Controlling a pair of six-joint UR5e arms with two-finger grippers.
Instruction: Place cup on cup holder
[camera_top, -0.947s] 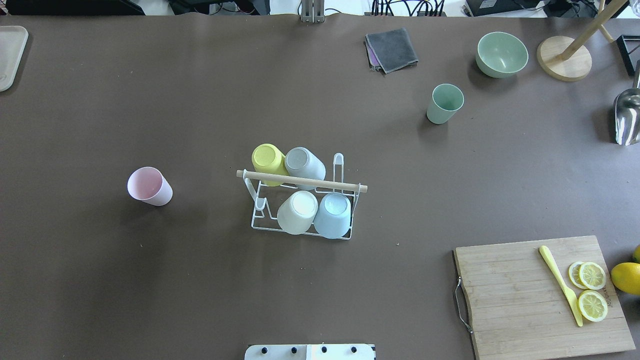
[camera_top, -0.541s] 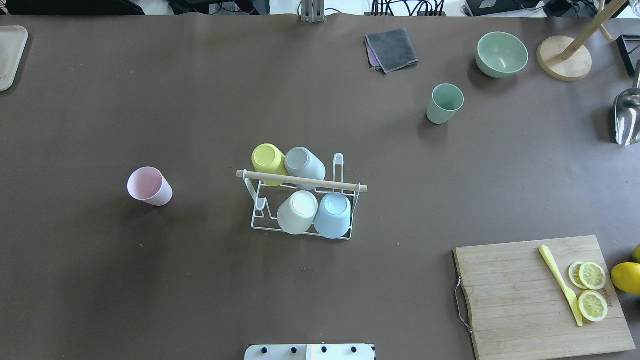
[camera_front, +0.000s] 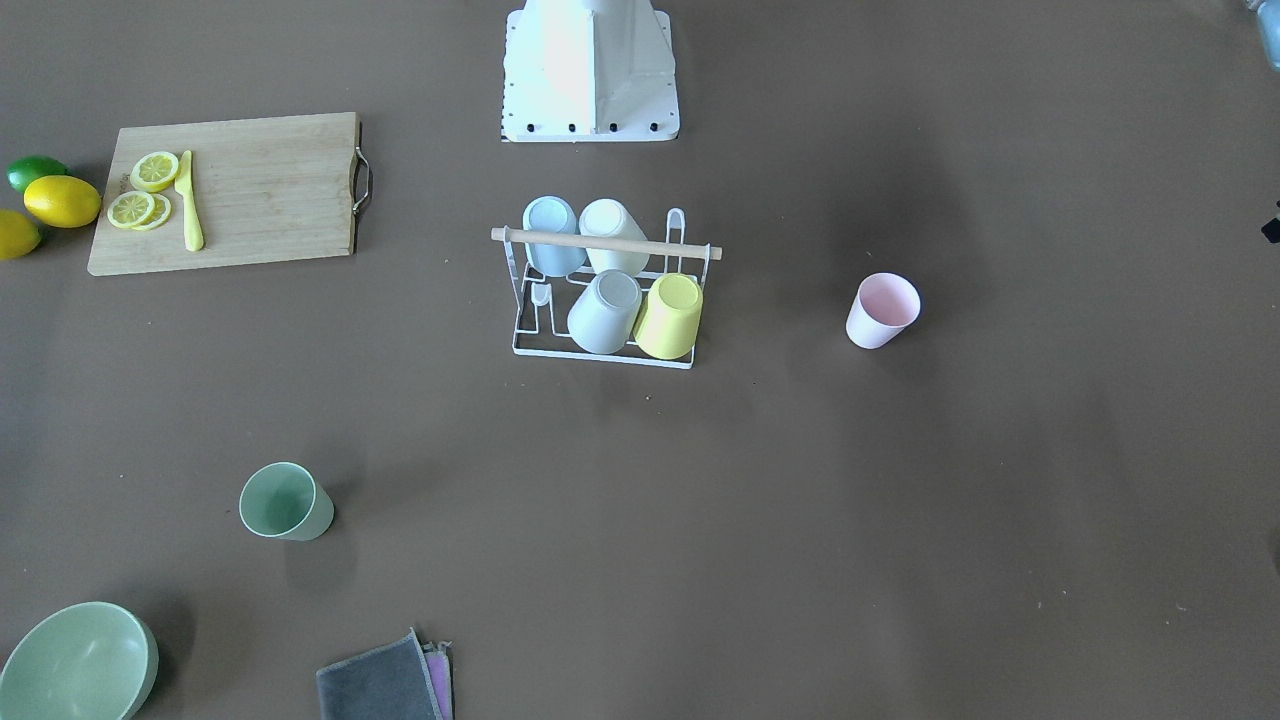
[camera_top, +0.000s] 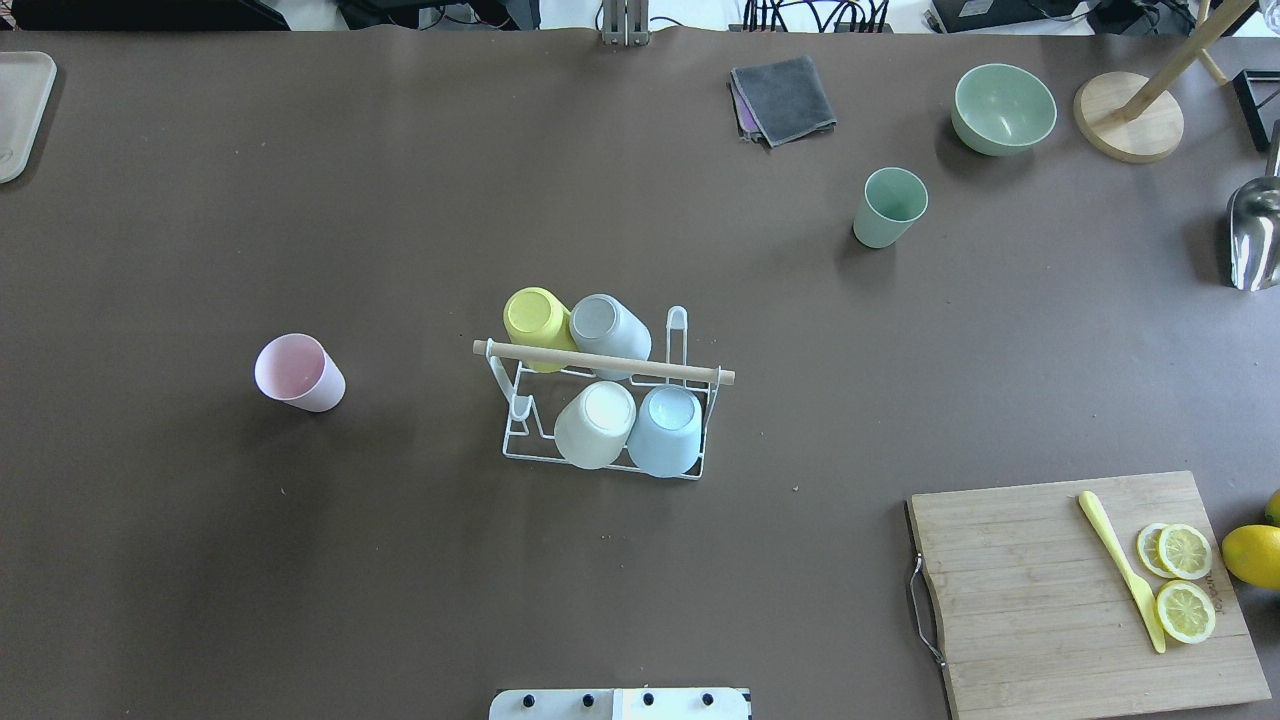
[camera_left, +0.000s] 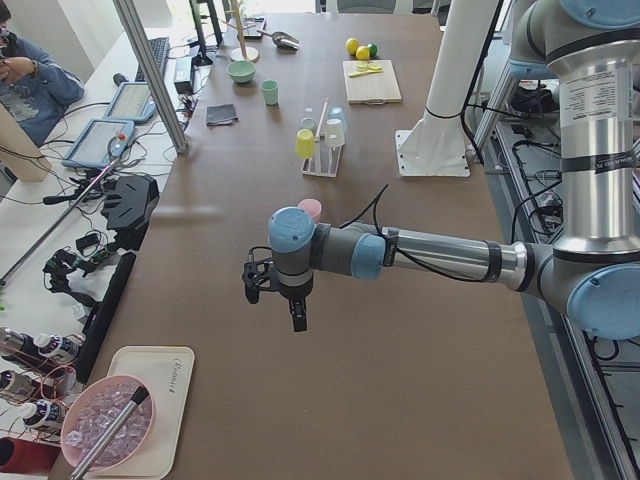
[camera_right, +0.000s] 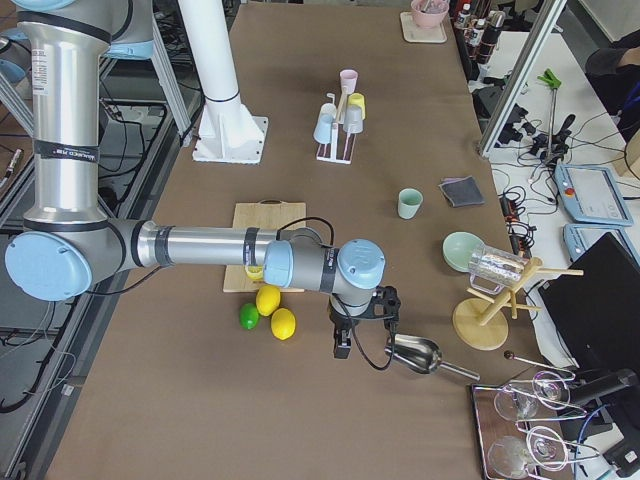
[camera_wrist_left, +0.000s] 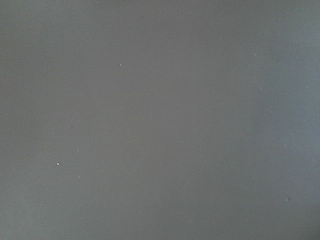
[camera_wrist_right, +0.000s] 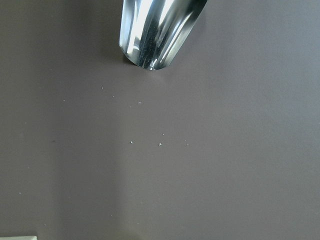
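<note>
The cup holder (camera_top: 603, 361), a white wire rack with a wooden rod, stands mid-table with several cups upside down on its prongs; it also shows in the front view (camera_front: 605, 242). A pink cup (camera_top: 298, 372) stands upright to its left and a green cup (camera_top: 889, 206) upright at the far right. My left gripper (camera_left: 297, 316) hangs over bare table, well short of the pink cup (camera_left: 310, 208). My right gripper (camera_right: 341, 346) hangs beside a metal scoop (camera_right: 412, 357). Neither gripper holds anything, and both are open.
A cutting board (camera_top: 1040, 600) with lemon slices and a yellow knife lies near right, with lemons (camera_top: 1252, 555) beside it. A green bowl (camera_top: 1003, 108), a grey cloth (camera_top: 785, 98), a wooden stand (camera_top: 1128, 115) and the scoop (camera_top: 1255, 235) sit far right. A tray (camera_top: 20, 110) lies far left.
</note>
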